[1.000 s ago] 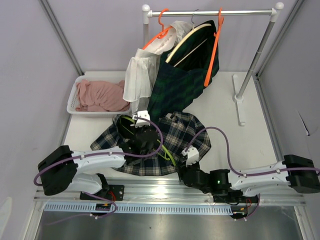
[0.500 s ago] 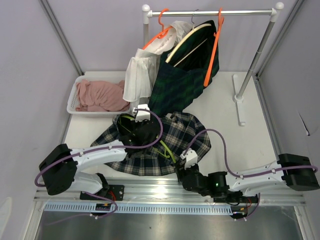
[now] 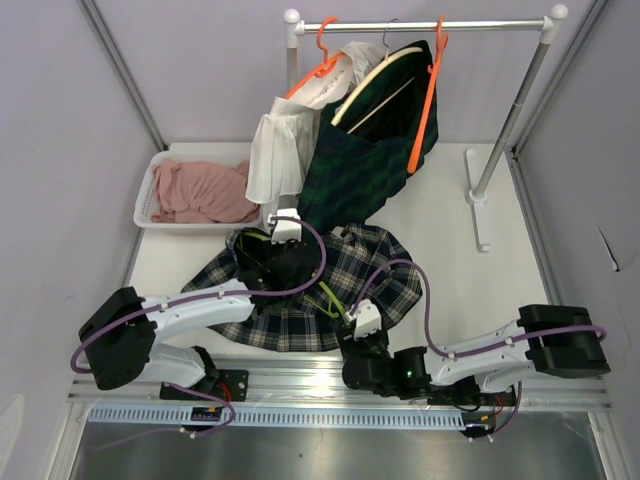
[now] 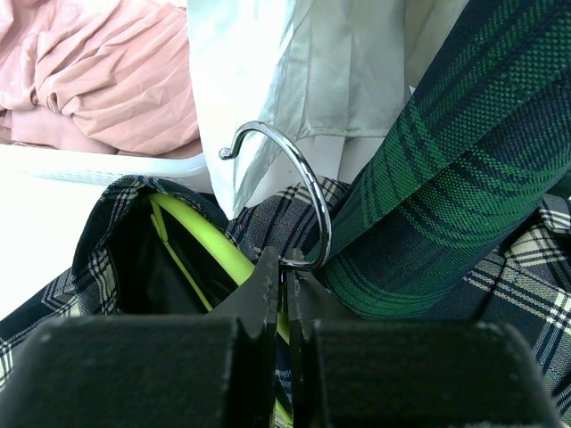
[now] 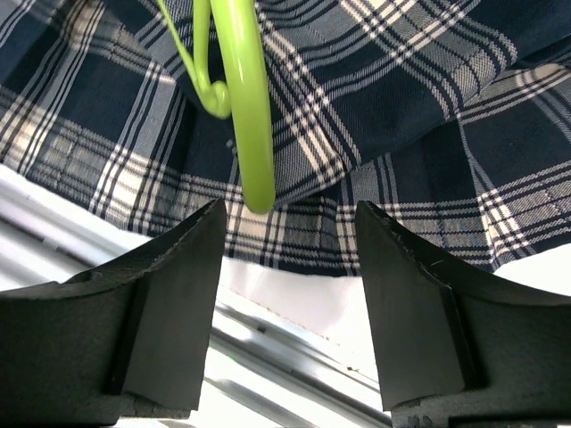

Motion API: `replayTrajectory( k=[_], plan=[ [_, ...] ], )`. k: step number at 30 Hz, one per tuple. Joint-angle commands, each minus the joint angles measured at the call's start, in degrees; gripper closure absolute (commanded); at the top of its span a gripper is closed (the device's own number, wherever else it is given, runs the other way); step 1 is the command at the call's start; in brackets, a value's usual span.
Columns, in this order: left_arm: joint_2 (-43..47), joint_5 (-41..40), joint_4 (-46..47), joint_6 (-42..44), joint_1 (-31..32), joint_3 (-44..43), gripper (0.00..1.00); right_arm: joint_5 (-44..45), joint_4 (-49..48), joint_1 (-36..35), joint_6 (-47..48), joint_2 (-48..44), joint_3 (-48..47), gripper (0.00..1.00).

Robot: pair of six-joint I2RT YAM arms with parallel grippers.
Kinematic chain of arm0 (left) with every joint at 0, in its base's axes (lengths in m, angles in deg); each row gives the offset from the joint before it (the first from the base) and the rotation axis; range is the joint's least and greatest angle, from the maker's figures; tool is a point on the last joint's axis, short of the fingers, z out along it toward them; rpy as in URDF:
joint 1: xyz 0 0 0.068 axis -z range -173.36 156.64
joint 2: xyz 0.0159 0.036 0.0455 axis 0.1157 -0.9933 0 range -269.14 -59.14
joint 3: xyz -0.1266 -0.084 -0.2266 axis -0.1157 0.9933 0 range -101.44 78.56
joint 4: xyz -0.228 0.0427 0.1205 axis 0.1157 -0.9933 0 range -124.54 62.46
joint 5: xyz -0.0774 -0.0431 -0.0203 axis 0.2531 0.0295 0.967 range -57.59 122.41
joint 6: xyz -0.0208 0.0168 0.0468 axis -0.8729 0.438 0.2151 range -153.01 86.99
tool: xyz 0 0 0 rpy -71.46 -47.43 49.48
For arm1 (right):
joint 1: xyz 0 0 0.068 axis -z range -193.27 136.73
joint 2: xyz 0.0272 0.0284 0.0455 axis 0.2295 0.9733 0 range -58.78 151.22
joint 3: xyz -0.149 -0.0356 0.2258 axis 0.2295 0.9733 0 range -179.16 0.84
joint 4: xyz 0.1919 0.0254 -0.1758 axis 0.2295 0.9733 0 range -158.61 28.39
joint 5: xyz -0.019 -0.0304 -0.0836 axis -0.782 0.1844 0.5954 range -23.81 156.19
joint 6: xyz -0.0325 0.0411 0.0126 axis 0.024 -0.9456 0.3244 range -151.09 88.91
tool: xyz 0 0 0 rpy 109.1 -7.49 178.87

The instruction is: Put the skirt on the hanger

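1. Well to the left of the clothes rail (image 3: 420, 24) and forward of it, a white basket (image 3: 146, 195) holds a crumpled pink garment (image 3: 205, 190).
2. At the rail's left end a white blouse (image 3: 275, 150) hangs on an orange hanger (image 3: 318, 62). Its hem drops to the table and, in the left wrist view, crowds close behind the hanger's hook.
3. In front of the rail's left end, the left gripper (image 4: 285, 272) has its jaws pinched together on the base of the steel hook (image 4: 299, 178) of the lime-green hanger (image 4: 201, 236).
4. From the rail's middle a dark green tartan garment (image 3: 365, 170) hangs on a cream hanger (image 3: 370, 75). Its lower edge drapes onto the skirt's far side and lies against the hook.
5. The skirt (image 3: 375, 270) is navy-and-white plaid and pleated. It lies spread and rumpled on the white table (image 3: 460, 260) in front of the rail, under its left half. One hanger arm goes into the dark opening at the waist. The other lies on top of the cloth, its tip near the hem.
6. The right gripper (image 5: 287, 267) sits in front of the rail's middle at the skirt's near hem. Its jaws are wide apart with nothing between them, and the hanger tip lies just beyond the gap.
7. Just right of the rail's middle hangs a second orange hanger (image 3: 428, 100), beside the tartan garment.
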Motion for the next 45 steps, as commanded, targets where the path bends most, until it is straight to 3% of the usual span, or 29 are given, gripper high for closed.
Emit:
replayTrajectory(
  k=[1,9,10,12,16,19,24,29,33,39,45],
  plan=[
    [0.33,-1.25,0.23,0.04,-0.95,-2.47,1.0,7.63,-0.31,-0.55,-4.1,3.49,-3.51,0.38],
    [1.04,-0.72,-0.29,0.39,-1.39,-2.3,1.0,11.68,5.4,-0.46,-11.21,10.27,-5.98,0.44],
    [1.12,-0.63,-0.29,0.39,-1.39,-2.12,1.0,12.29,7.06,-0.55,-12.27,10.62,-5.8,0.54],
    [1.12,-0.37,-0.29,0.39,-1.39,-2.12,1.0,13.69,9.0,-0.46,-16.21,10.97,-5.71,0.62],
    [1.04,-0.01,-0.64,0.39,-1.57,-2.04,1.0,15.28,15.85,-0.55,-22.46,10.18,-5.63,0.89],
    [1.12,0.25,-0.56,0.13,-1.83,-2.03,1.0,15.55,19.98,-0.9,-25.01,7.2,-5.36,1.0],
    [2.61,0.69,1.37,0.65,-2.01,-0.81,1.0,11.43,17.02,0.15,-19.41,-2.46,-2.03,1.0],
    [4.81,-0.01,8.4,3.99,-2.01,2.62,1.0,-3.23,9.9,7.43,-7.37,-12.22,0.87,1.0],
    [5.61,-1.68,12.18,6.97,-2.01,3.33,1.0,-13.97,11.63,13.15,-2.62,-18.37,-0.35,1.0],
    [5.17,-3.18,18.95,10.85,-2.1,3.77,1.0,-26.36,17.36,17.2,0.99,-19.0,-6.22,1.0],
    [3.59,-3.79,21.05,12.43,-2.01,2.36,1.0,-29.71,22.89,17.29,1.08,-16.36,-10.9,1.0]
  ],
)
